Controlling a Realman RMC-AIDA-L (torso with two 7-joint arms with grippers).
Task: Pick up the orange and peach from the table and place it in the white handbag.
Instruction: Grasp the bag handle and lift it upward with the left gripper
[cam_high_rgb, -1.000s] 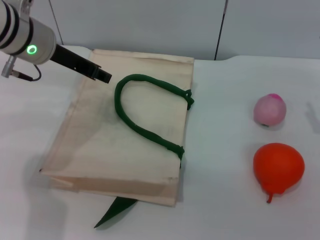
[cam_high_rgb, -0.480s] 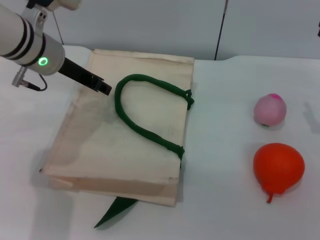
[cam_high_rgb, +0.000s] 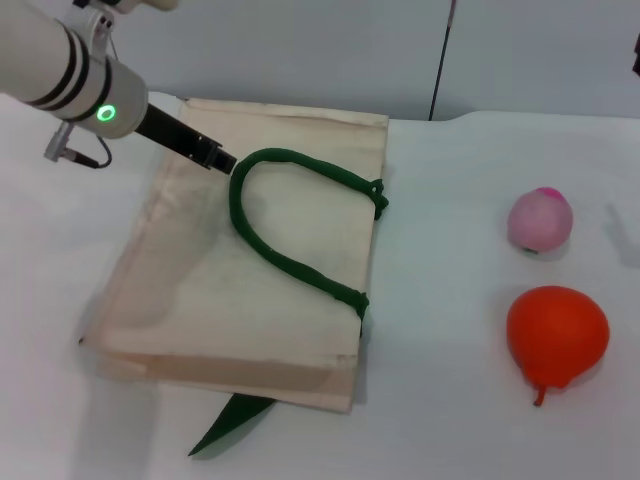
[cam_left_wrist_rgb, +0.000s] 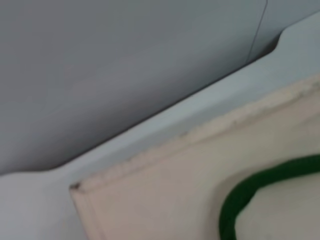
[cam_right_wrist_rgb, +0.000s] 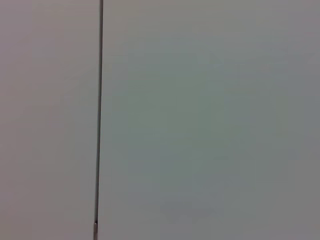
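The white handbag (cam_high_rgb: 250, 270) lies flat on the table (cam_high_rgb: 450, 300), with one dark green handle (cam_high_rgb: 290, 255) looped across its top. My left gripper (cam_high_rgb: 215, 157) hovers over the bag's far left part, its dark tip right beside the top of that handle loop. The left wrist view shows the bag's (cam_left_wrist_rgb: 165, 200) far edge and a stretch of the handle (cam_left_wrist_rgb: 245, 192). The red-orange (cam_high_rgb: 556, 335) pear sits at the near right of the table. Just behind it is the peach (cam_high_rgb: 540, 220). My right gripper is out of view.
A second green handle (cam_high_rgb: 225, 425) sticks out from under the bag's near edge. A grey wall (cam_high_rgb: 300, 50) stands behind the table. The right wrist view shows only that wall (cam_right_wrist_rgb: 200, 120).
My left arm has swung to the right across the bag's far left corner, bringing the gripper tip up against the handle loop. The fruits and bag have not moved.
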